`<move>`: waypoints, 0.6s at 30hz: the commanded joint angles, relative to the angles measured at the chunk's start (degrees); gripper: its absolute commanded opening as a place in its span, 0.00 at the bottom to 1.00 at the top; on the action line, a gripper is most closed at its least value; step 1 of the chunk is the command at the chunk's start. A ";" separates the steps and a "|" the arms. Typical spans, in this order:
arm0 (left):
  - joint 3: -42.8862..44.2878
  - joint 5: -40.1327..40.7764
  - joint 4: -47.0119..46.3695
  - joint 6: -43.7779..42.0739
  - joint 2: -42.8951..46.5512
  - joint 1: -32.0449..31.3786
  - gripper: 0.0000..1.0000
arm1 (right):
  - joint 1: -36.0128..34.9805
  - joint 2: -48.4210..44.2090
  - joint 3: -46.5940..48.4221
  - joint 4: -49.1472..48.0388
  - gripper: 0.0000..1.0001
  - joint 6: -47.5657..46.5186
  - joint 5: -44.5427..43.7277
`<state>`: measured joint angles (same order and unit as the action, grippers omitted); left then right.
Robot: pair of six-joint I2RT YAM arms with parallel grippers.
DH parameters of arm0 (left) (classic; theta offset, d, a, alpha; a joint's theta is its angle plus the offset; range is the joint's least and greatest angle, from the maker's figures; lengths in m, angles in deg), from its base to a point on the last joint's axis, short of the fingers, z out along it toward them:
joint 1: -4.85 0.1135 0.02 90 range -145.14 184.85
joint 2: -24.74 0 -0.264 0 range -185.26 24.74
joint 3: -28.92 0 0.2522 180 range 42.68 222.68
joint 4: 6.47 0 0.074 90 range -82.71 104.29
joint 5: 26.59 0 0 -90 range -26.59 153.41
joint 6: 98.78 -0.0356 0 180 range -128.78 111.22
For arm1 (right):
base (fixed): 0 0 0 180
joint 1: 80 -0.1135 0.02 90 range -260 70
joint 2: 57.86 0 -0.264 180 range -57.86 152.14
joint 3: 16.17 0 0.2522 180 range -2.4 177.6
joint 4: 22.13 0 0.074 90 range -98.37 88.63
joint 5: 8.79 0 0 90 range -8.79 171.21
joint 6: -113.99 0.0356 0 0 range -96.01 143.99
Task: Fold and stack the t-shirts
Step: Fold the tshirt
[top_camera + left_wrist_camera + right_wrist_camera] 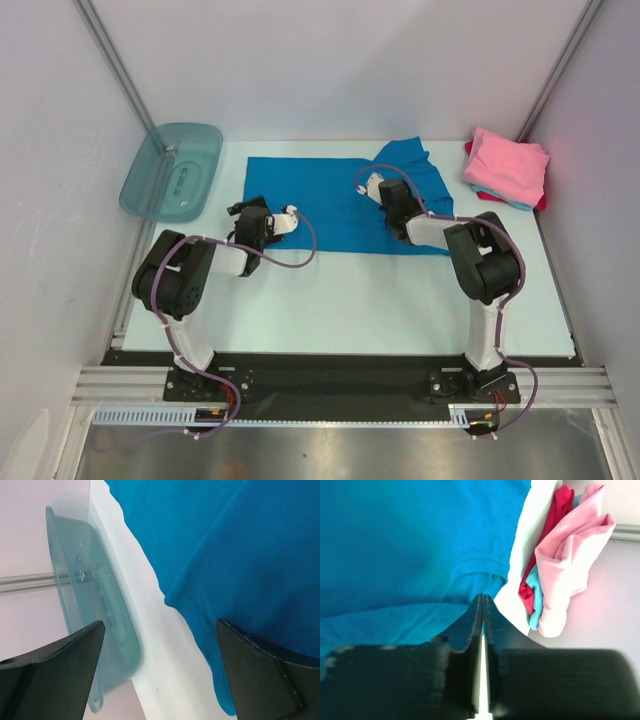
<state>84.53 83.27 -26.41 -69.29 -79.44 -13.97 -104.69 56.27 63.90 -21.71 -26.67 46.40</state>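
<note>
Two arms rise from their bases at the bottom of the top view, and both reach out over the white bench [350, 300]. On my left wrist feed the left gripper [258, 212] [160, 622] has its fingers [60, 665] spread wide and holding nothing. It sits at the lower left corner of the bright blue t-shirt [320, 200], whose hem edge [200, 625] runs between the two fingers. On the right wrist feed the right gripper [385, 190] [482, 602] has its fingers [465, 625] pressed together with only a sliver of light between them. Their tip is over the shirt's sleeve hem, and I cannot tell whether any cloth is caught.

The blue shirt lies spread across the middle of the frame, rumpled at its upper right. Farther back, at the upper right, a pink t-shirt [508, 165] [570, 565] tops a stack showing red [555, 525] and light blue [535, 595] edges. At the upper left a translucent teal tub [172, 170] [85, 580] leans against the wall.
</note>
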 commanded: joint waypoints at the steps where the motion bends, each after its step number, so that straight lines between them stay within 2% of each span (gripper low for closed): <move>1: -1.50 -0.08 1.17 -0.22 -0.76 -1.03 1.00 | -0.71 0.22 3.91 2.47 0.11 -0.59 -1.32; 2: -1.85 0.01 1.00 -0.31 -0.41 -0.95 1.00 | -1.06 -0.56 4.62 5.23 0.28 1.94 0.86; 5: -2.64 0.18 0.47 -1.10 -0.06 -1.03 1.00 | -1.50 -4.25 4.63 15.69 0.41 6.43 6.22; 10: -2.38 0.36 0.12 -1.19 -0.32 -0.95 1.00 | -2.38 -7.16 2.96 21.77 0.42 8.29 9.67; 18: -2.12 0.45 0.47 -1.28 -0.14 -0.95 1.00 | -4.14 -8.39 0.23 25.20 0.40 9.34 11.34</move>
<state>83.28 84.06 -28.37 -70.80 -79.44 -14.52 -108.21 50.57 64.86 0.16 -19.08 56.19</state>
